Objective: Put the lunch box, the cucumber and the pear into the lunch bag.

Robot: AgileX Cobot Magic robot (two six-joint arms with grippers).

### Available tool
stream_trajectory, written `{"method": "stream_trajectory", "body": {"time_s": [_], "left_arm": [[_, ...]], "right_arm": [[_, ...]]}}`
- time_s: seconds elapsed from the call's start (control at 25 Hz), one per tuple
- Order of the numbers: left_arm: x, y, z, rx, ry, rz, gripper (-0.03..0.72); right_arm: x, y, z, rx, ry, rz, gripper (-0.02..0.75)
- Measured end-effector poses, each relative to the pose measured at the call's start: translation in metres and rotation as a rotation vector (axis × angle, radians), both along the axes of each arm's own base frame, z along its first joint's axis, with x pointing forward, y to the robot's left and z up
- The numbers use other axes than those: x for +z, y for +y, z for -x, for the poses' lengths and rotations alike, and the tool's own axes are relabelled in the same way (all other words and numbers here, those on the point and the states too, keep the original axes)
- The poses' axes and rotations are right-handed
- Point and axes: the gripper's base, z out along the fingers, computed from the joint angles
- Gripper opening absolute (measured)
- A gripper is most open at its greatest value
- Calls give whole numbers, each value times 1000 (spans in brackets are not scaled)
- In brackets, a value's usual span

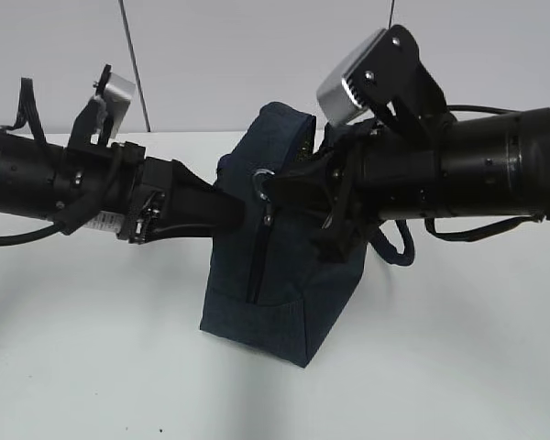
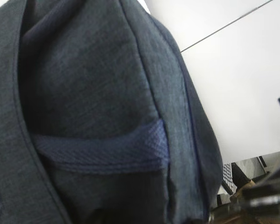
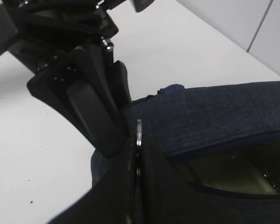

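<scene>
Navy fabric with a fine denim-like weave makes up the lunch bag, which is seen standing upright on the white table at the centre of the exterior view. A boxy base and a narrower, peaked top are shown, with a dark zipper line running down the near face and a silver ring pull at its upper end. A padded loop handle is visible behind the bag at centre right.

From the left of the frame, the left gripper is pressed against the bag's upper left side; its fingers are partly spread against the fabric, though whether cloth is actually pinched cannot be told. In the left wrist view the frame is filled by the bag's cloth, crossed by a woven navy strap.

From the right, the right gripper is brought to the ring pull. In the right wrist view its black fingers are seen together, clamped on the ring pull at the centre of the frame. At lower right of that view the zipper is parted, and something pale greenish is glimpsed inside; what it is cannot be told.
</scene>
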Motion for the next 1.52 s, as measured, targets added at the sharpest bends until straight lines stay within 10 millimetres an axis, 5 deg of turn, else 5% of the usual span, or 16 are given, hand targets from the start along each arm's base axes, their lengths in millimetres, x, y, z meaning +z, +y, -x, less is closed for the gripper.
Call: {"method": "stream_trajectory", "body": {"time_s": [0.44, 1.16, 1.52], "left_arm": [[-1, 0, 2, -24, -4, -18, -5], [-2, 0, 2, -24, -2, -20, -15], [-2, 1, 2, -32, -3, -27, -15]], "right_arm": [[10, -3, -11, -80, -49, 34, 6], [8, 1, -62, -216, -74, 95, 6], [1, -41, -102, -298, -30, 20, 6]]}}
